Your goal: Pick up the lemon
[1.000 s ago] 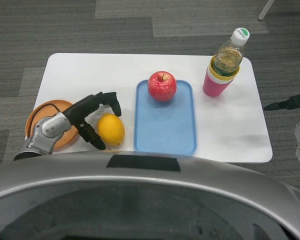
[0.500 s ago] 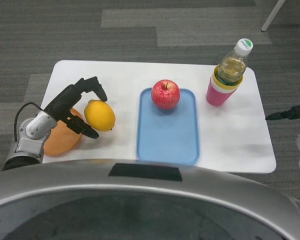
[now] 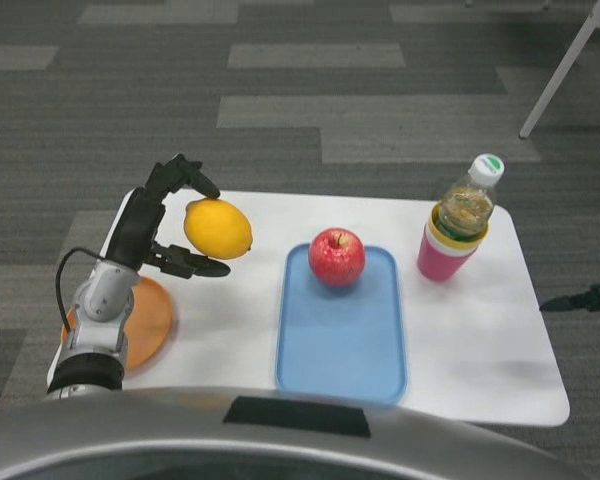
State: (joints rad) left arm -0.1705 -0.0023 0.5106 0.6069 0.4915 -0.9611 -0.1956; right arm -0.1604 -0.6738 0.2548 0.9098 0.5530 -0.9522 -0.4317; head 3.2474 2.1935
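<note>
The yellow lemon (image 3: 218,228) is off the white table (image 3: 480,350), over its back left part. My left hand (image 3: 160,228) grips it from the left, fingers curled over its top and under its bottom. Its right end sticks out free. Only the dark tips of my right hand (image 3: 583,297) show at the right edge, beyond the table's side; how its fingers lie is unclear.
An orange plate (image 3: 148,322) lies at the front left, partly under my left forearm. A blue tray (image 3: 340,370) holds a red apple (image 3: 337,257) at its far end. A pink cup (image 3: 443,255) with a bottle (image 3: 467,205) in it stands back right.
My left hand has closed on the lemon and lifted it off the table, up and away from the plate. The camera has tilted up, shifting the whole picture.
</note>
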